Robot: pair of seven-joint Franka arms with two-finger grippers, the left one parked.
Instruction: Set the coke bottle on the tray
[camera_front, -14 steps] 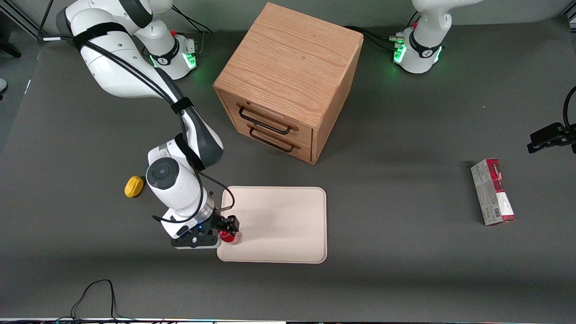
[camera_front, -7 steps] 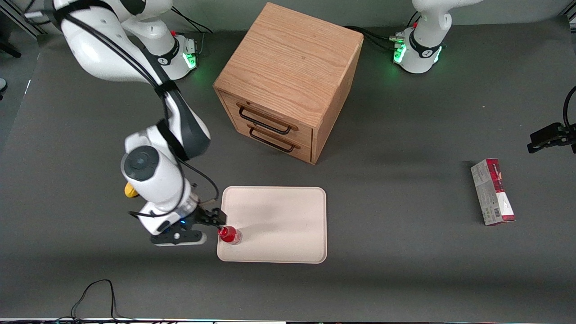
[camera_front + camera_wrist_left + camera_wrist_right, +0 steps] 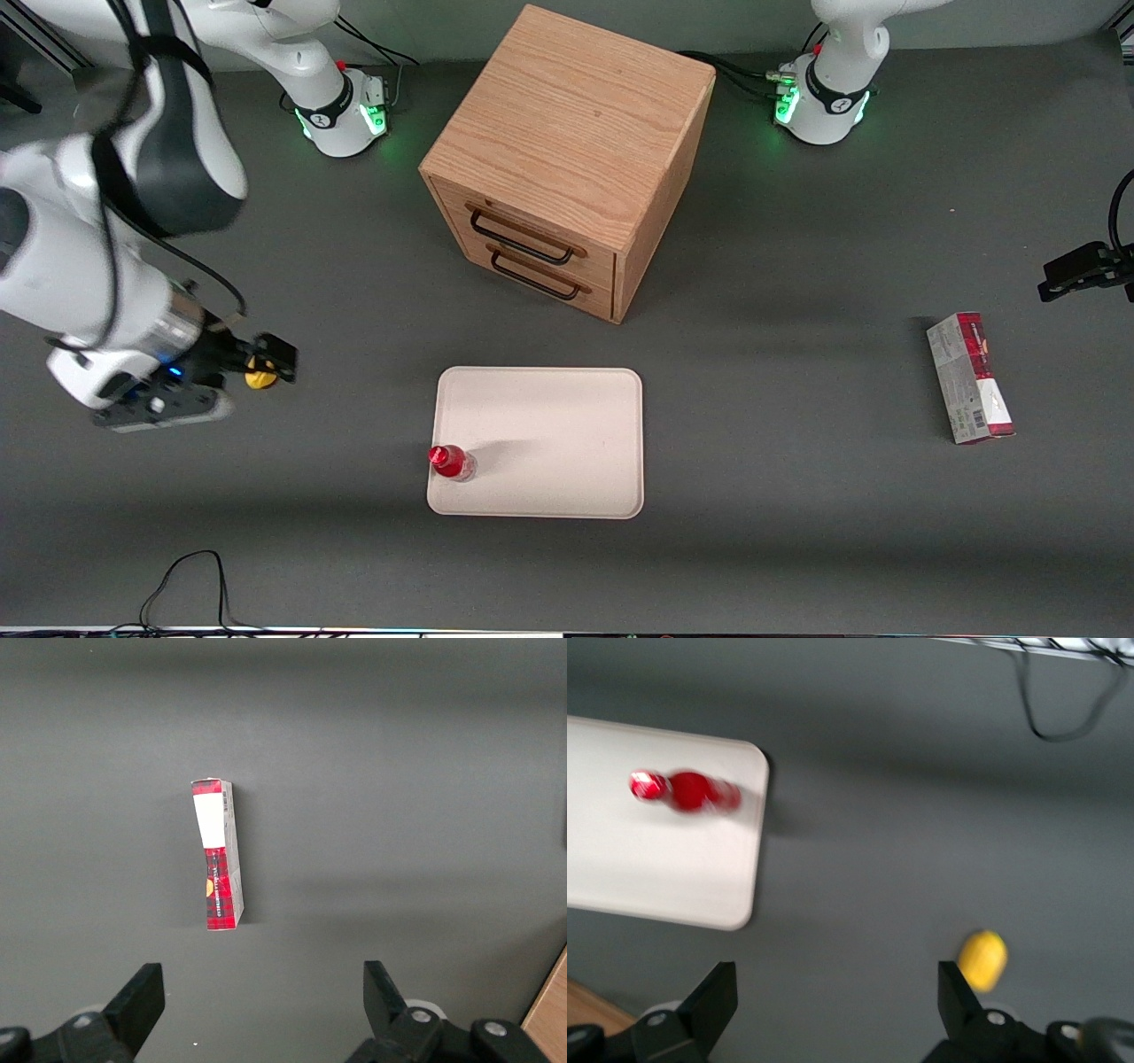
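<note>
The small red coke bottle (image 3: 452,462) stands upright on the cream tray (image 3: 549,443), at the tray's corner nearest the front camera on the working arm's side. It also shows in the right wrist view (image 3: 687,790) on the tray (image 3: 656,868). My gripper (image 3: 275,359) is open and empty, raised above the table well away from the tray toward the working arm's end, by the yellow lemon-shaped object (image 3: 259,379). In the wrist view its fingers (image 3: 713,997) are spread wide over bare table (image 3: 833,1001).
A wooden drawer cabinet (image 3: 567,159) stands farther from the front camera than the tray. A red-and-grey carton box (image 3: 970,377) lies toward the parked arm's end, also in the left wrist view (image 3: 217,855). The yellow object shows in the right wrist view (image 3: 982,958). A black cable (image 3: 186,576) lies near the front edge.
My gripper let go of the coke bottle, left it standing on the tray, and drew away and upward toward the working arm's end of the table, over the yellow object.
</note>
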